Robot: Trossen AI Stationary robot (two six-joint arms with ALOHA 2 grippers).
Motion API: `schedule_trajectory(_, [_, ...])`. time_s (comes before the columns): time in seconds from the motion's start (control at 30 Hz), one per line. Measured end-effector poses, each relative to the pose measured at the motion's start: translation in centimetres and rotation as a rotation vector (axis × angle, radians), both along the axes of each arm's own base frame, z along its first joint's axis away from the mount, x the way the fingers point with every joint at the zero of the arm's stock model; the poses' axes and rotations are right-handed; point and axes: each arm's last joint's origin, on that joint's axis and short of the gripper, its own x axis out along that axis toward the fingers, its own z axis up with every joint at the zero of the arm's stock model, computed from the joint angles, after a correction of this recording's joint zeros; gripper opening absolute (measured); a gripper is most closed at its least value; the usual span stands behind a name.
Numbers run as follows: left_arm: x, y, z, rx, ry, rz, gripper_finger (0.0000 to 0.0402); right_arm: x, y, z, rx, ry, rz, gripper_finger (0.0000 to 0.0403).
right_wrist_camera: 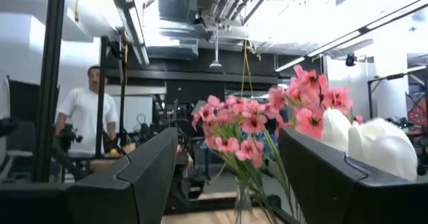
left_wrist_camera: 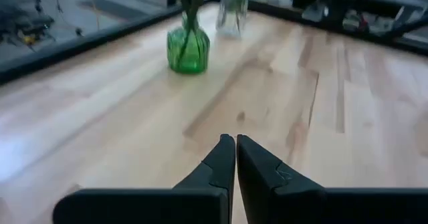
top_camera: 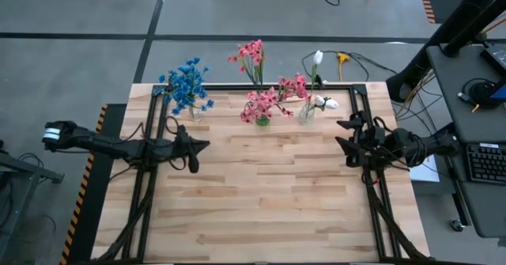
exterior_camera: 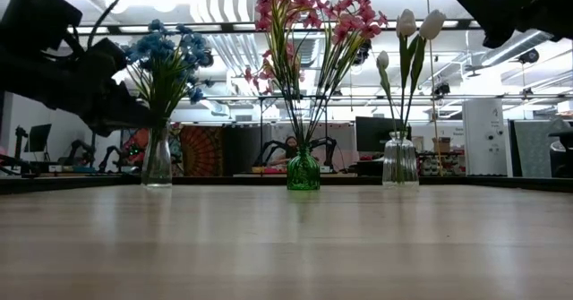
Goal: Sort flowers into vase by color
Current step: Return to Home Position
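Above the worktop (top_camera: 261, 194), the left claw (left_wrist_camera: 234, 140) hung pinched closed and empty, the right claw (right_wrist_camera: 227, 140) spread wide and empty. Beyond both, along the far edge, the flowers (top_camera: 265, 99) stood upright in three vases (exterior_camera: 303, 170), sorted by colour, nearest the right claw.

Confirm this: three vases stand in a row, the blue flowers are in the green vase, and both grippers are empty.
Wrong on one point: the blue flowers are in the left clear vase; the green vase holds pink flowers. The low view shows it. The rest stands, with the left gripper and right gripper empty.
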Motion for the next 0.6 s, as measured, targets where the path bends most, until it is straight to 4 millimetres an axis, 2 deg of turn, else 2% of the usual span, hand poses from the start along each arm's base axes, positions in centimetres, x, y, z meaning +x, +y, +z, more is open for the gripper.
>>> schedule_trajectory(0.37, [0.7, -0.3, -1.8, 0.042, 0.159, -0.101, 0.0, 0.5, -0.1, -2.3, -0.018, 0.245, -0.058, 0.0254])
schedule_trajectory(0.47, [1.4, -0.7, -1.5, 0.108, 0.127, -0.226, 0.0, 0.5, -0.1, -2.7, -0.051, 0.291, -0.08, 0.0254])
schedule_trajectory(0.6, [1.8, -0.7, -1.7, 0.14, 0.124, -0.226, 0.0, 0.6, -0.4, -2.9, -0.023, 0.319, -0.158, 0.0254])
